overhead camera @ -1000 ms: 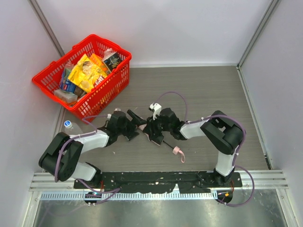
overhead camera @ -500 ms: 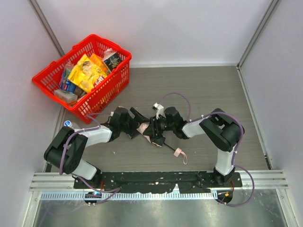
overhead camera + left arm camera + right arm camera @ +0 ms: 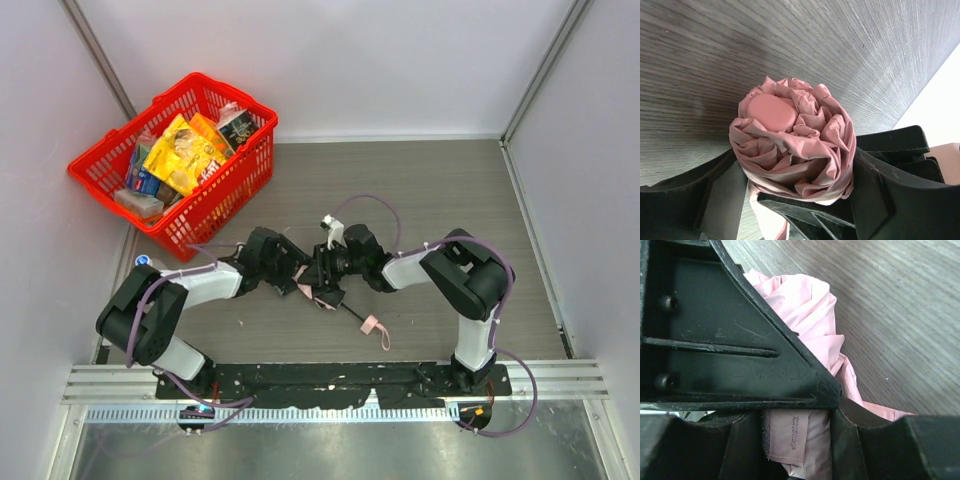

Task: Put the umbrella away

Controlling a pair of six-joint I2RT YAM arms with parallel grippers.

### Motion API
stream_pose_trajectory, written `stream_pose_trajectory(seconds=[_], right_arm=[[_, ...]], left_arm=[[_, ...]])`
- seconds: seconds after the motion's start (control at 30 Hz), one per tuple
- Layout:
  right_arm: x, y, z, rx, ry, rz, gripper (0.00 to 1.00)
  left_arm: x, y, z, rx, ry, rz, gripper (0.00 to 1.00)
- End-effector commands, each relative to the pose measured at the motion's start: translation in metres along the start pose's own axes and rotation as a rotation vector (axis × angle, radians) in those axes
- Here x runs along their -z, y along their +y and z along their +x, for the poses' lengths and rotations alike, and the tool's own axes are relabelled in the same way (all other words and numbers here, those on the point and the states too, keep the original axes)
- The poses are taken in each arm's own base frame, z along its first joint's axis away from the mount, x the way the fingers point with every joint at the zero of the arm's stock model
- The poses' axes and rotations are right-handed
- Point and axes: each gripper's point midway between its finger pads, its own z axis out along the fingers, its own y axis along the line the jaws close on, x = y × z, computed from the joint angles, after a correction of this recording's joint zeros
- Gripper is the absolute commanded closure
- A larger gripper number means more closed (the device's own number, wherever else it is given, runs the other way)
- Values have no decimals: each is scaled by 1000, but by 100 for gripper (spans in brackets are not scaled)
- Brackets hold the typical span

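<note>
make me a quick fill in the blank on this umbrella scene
1. The umbrella has pale ____ fabric.
2. The basket of packets is ____.
3. The wrist loop lies on the ____.
4. Both pairs of jaws close on the ____.
Missing words: pink; red; table; umbrella

Bright, even overhead light fills the top view, with only faint shadows on the worktop (image 3: 450,190). In the left wrist view the umbrella (image 3: 800,145) is sharp, a soft shadow beside it. The right wrist view is dimmer, its bottom edge out of focus.
</note>
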Motion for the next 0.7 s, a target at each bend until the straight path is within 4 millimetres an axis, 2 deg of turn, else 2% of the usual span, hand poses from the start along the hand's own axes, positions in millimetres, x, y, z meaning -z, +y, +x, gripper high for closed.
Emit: stream_pose_trajectory(seconds=[0.0,0.1,0.23,0.3,0.37,0.43,0.53,0.57,0.67], right_arm=[[9,58,-40,112,-108,-172,99],[16,70,-38,130,-106,-219,99],[21,82,-35,161,-98,-249,99],[21,82,-35,175,-85,-248,99],[20,78,-33,181,-73,-226,99],[21,71,-32,192,-59,-185,99],[23,55,-26,187,-25,-89,81],[25,52,-30,187,-37,-62,75],[34,46,-28,166,-46,-3,51]], left_arm=[[-3,54,5,-24,-8,-165,28],[-3,45,4,-44,-17,-116,35],[-5,35,8,-51,5,-44,59],[-5,30,9,-54,11,-16,75],[-3,29,8,-65,5,-5,90],[-2,29,7,-79,-4,-2,98],[2,27,5,-84,-18,12,100],[3,26,5,-85,-21,13,100],[6,18,4,-89,-25,40,100]])
